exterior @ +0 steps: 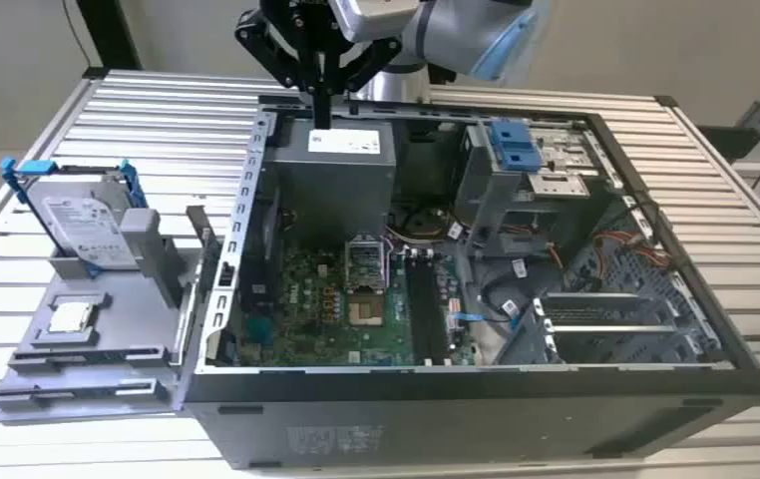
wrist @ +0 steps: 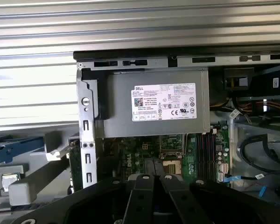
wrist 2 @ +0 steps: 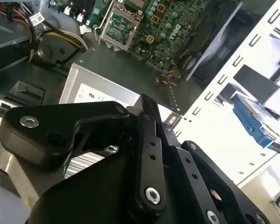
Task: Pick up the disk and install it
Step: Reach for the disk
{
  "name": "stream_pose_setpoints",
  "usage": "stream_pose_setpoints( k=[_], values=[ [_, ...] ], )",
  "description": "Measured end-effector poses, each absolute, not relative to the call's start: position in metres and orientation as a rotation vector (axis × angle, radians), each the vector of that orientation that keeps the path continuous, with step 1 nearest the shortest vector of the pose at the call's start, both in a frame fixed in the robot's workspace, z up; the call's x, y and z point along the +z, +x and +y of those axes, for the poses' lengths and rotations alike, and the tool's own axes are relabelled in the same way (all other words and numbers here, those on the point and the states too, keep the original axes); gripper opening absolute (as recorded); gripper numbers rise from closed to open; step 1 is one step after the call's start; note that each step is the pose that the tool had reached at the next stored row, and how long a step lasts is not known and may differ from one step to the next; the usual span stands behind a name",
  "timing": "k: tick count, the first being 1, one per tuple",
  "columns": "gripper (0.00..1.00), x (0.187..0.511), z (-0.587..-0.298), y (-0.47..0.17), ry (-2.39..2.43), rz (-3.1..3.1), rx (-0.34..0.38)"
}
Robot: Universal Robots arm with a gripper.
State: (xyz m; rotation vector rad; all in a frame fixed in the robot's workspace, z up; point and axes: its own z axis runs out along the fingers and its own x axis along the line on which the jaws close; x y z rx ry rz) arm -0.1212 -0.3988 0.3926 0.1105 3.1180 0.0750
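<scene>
Hiding the lower end of the disk (exterior: 84,222), a grey holder (exterior: 88,334) is propping it tilted near the bench's (exterior: 154,110) edge at the exterior view's left. The claw (exterior: 320,115), fingers pressed together and empty, is hovering well apart, over the power supply's (exterior: 333,190) white printed label (exterior: 348,141).

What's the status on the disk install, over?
End effector shut, empty, above the power supply. Disk not yet picked, propped in the grey holder, exterior view's left. Case wall between them.
</scene>
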Motion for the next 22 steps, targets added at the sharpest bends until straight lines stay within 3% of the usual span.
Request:
stream_pose_setpoints(
  k=[22],
  values=[
    [0.0, 0.393, -0.399, -0.133, 0.11, 3.118, 0.075]
  ],
)
